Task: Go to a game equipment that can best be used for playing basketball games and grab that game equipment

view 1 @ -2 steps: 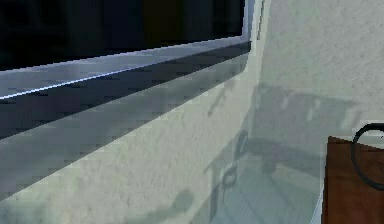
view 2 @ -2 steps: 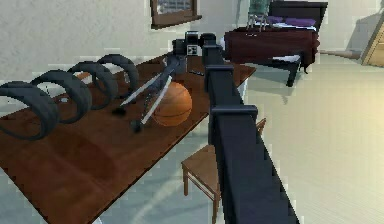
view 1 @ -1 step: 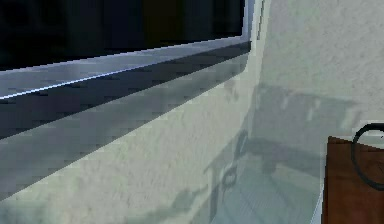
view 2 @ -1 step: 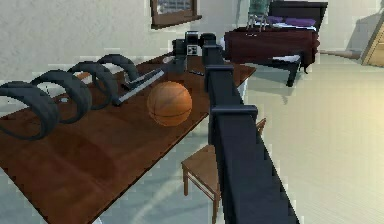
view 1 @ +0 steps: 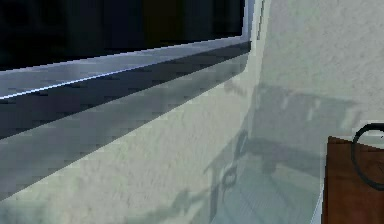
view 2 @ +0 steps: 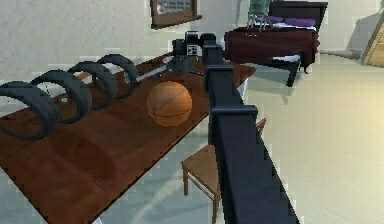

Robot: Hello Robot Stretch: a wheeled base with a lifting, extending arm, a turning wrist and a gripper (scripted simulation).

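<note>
Arm side view, left to right.
- Dark coiled rings (view 2: 70, 88) lie on table (view 2: 90, 160), far left.
- Orange basketball (view 2: 169, 103) rests on table, just right of rings.
- End effector (view 2: 175, 60) sits above ball in frame. Finger gap and load: cannot tell.
- Arm (view 2: 235, 140) extends as dark bar from bottom edge across table, passing right of ball.
- Wooden chair (view 2: 203, 170) stands at table edge, partly behind arm.
- Bed (view 2: 275, 42) in background, right.

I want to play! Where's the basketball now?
In the arm side view, left of middle, the basketball sits on the brown table, between the dark coiled rings and the arm.

glossy wooden table (view 2: 90, 150), smooth orange basketball (view 2: 169, 102)
</note>
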